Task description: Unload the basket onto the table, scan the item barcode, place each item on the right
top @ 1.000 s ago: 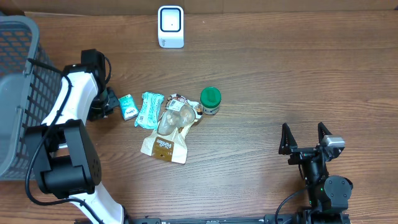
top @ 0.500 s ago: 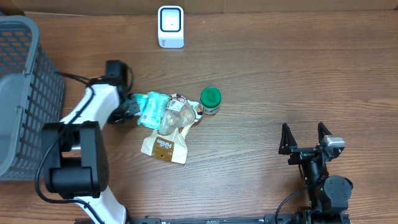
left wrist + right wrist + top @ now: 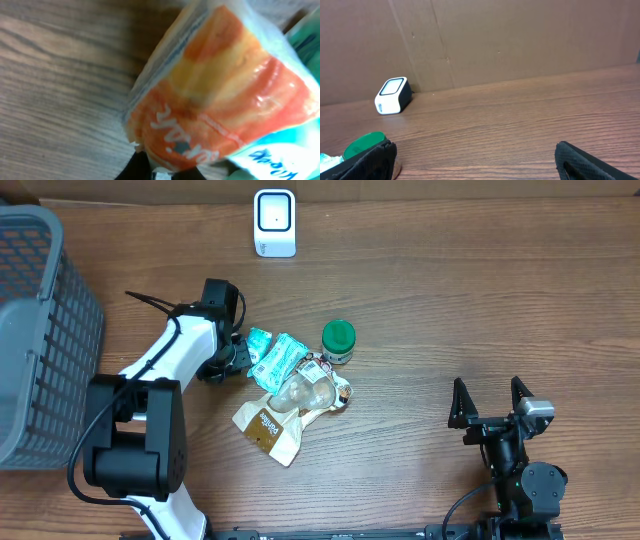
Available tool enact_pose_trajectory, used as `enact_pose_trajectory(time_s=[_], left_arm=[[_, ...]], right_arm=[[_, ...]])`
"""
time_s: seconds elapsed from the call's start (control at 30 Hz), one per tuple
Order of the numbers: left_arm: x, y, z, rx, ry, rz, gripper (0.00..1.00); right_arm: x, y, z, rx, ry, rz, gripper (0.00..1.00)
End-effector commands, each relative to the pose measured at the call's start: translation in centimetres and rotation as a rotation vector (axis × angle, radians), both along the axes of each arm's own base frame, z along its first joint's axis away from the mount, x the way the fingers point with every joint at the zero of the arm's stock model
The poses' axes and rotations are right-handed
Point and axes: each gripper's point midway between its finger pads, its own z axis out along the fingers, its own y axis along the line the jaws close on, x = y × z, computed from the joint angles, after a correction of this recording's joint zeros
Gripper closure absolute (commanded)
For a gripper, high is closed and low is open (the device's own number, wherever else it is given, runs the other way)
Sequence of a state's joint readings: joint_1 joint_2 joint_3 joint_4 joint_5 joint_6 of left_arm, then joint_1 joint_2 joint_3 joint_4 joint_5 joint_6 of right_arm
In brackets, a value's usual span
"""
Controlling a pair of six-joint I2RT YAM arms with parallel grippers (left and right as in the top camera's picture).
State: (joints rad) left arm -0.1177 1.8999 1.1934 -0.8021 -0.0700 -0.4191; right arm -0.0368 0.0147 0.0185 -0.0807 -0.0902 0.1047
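On the surface (image 3: 450, 300), overhead: left pincer (image 3: 238, 356) has swept right, shoving the small teal packet (image 3: 261, 346) into the long teal packet (image 3: 287, 356). The brown pouch (image 3: 272, 428) got skewed by the push. Small packet lies right at the pincer tips, well short of the scanner (image 3: 274, 222). Right pincer (image 3: 490, 402) is spread wide, empty.

Left wrist: the orange wrapper fills the frame, a separate teal packet beside it. Can't tell if the left pincer is clamped on the orange one, letting go of it or just nudging.

Right wrist: nothing in front of the scanner.

My read: grip on the orange packet uncertain, scan not started.
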Motion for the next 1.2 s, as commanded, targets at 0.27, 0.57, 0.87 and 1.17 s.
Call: enact_pose_trajectory(time_s=[0.27, 0.57, 0.87, 1.17], left_arm=[[2.2, 0.8, 5.8, -0.031, 0.022, -0.028, 0.0], [5.5, 0.3, 18.4, -0.057, -0.143, -0.163, 0.0], [5.6, 6.0, 29.4, -0.002, -0.352, -0.12, 0.0], [5.5, 11.8, 31.7, 0.024, -0.44, -0.119, 0.01]], right_arm=[[0.0, 0.1, -0.2, -0.002, -0.005, 0.005, 0.0], [0.0, 0.1, -0.2, -0.002, -0.005, 0.005, 0.0], [0.0, 0.1, -0.2, -0.002, -0.005, 0.005, 0.0], [0.0, 0.1, -0.2, -0.002, -0.005, 0.005, 0.0]])
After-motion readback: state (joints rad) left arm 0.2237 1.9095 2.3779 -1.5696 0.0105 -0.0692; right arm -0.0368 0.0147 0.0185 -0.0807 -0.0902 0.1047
